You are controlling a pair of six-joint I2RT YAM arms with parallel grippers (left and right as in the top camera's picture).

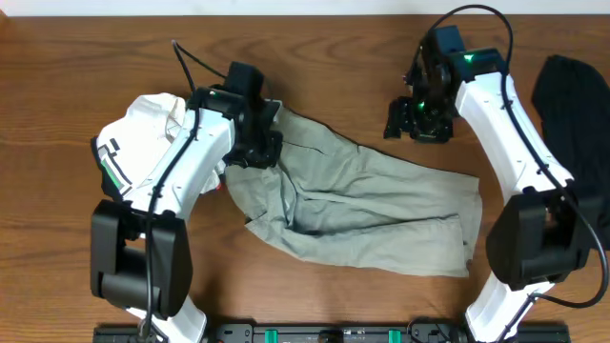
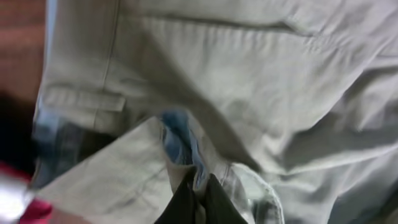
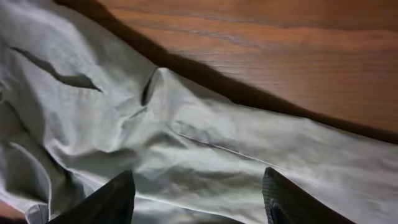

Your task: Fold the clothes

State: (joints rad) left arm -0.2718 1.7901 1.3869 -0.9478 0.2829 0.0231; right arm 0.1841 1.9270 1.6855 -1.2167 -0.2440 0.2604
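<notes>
The pale grey-green shorts (image 1: 372, 205) lie crumpled across the middle of the wooden table. My left gripper (image 1: 255, 143) is at their left end, shut on a pinched fold of the cloth. In the left wrist view the two dark fingertips (image 2: 198, 186) meet on a ridge of the shorts (image 2: 249, 81). My right gripper (image 1: 419, 119) hangs open near the shorts' far edge. In the right wrist view its fingers (image 3: 112, 199) stand wide apart above the shorts (image 3: 205, 143), with nothing between them.
A white top with green-black stripes (image 1: 143, 133) lies bunched at the left under my left arm. A black garment (image 1: 577, 95) lies at the right edge beside my right arm. Bare wood (image 3: 280, 56) shows beyond the shorts.
</notes>
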